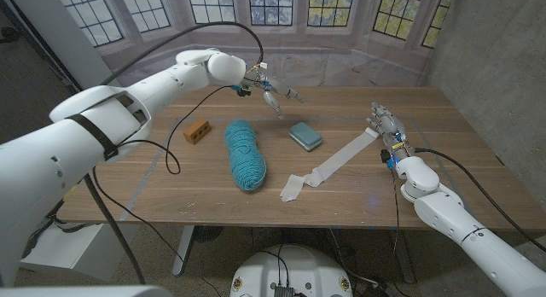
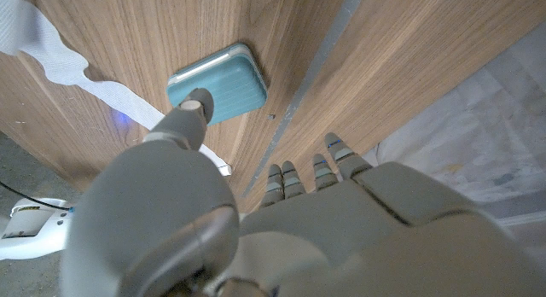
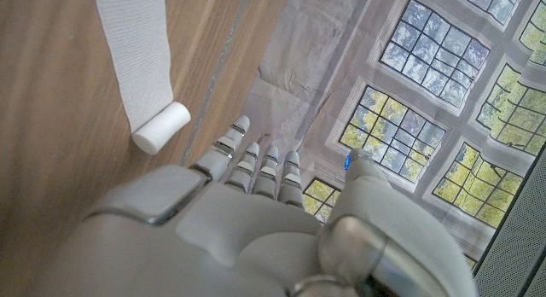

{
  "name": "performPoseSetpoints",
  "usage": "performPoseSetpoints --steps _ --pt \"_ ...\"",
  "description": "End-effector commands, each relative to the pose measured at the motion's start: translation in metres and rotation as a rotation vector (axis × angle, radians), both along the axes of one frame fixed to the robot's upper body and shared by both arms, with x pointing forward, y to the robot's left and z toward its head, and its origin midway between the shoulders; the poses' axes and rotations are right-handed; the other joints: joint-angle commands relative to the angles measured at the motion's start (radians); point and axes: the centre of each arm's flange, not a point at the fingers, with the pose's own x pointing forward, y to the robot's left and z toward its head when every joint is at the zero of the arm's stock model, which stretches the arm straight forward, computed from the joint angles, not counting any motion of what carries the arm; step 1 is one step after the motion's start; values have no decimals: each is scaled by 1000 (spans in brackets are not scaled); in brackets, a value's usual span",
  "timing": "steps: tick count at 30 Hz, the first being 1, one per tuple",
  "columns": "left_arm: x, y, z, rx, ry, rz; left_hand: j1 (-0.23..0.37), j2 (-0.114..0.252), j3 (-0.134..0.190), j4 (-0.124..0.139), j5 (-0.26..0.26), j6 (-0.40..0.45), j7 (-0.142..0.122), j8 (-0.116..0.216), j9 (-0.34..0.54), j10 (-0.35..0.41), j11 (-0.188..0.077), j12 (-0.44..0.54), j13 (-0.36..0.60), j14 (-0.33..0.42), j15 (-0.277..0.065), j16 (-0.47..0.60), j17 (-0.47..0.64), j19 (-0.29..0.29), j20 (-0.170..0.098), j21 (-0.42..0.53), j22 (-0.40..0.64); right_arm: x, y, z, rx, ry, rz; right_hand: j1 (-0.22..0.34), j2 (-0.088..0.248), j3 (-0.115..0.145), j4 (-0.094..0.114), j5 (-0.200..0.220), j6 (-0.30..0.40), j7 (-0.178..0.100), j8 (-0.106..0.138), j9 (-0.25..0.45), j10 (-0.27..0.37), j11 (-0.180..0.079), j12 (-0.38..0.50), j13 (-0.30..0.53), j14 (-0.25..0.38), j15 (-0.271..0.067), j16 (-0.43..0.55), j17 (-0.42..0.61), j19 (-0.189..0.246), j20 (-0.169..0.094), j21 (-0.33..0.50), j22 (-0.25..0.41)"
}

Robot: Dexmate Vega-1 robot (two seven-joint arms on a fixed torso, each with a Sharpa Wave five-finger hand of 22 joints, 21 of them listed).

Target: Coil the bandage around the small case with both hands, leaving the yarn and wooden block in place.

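Observation:
The small teal case [image 1: 304, 136] lies near the table's middle, also seen below my left hand [image 2: 226, 79]. The white bandage [image 1: 337, 163] runs unrolled from a crumpled end at front centre to its roll [image 1: 372, 132] on the right; the roll [image 3: 160, 128] lies just beside my right fingers. My left hand [image 1: 271, 95] hovers above and behind the case, fingers apart, holding nothing. My right hand [image 1: 388, 128] stands beside the roll, fingers extended, holding nothing. The teal yarn skein [image 1: 245, 154] lies left of the case. The wooden block [image 1: 197, 132] sits further left.
A black cable [image 1: 171, 156] from the left arm loops over the table near the block. The wooden table's front edge [image 1: 256, 218] runs close to the bandage's loose end. A draped backdrop with windows stands behind the table.

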Motion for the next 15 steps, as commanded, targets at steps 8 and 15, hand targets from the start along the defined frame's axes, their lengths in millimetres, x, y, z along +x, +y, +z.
performPoseSetpoints --steps 8,15 --pt "3 -18 -7 109 -12 -27 17 -15 -10 0 -4 -12 -4 1 4 -10 -4 6 6 -10 -4 2 3 0 -6 1 3 -5 -5 -8 15 1 -2 -3 9 3 -4 -3 5 5 1 3 5 3 3 2 5 -27 6 3 8 -64 -1 3" --pt "4 -23 -10 134 -21 -27 25 -19 -14 2 -4 -17 -3 1 4 -14 -5 8 8 -18 -2 -1 3 -7 -5 -2 3 -9 -9 -9 22 3 -4 -4 9 3 -5 -3 4 5 1 3 5 7 3 2 6 -26 6 3 8 -64 -1 3"
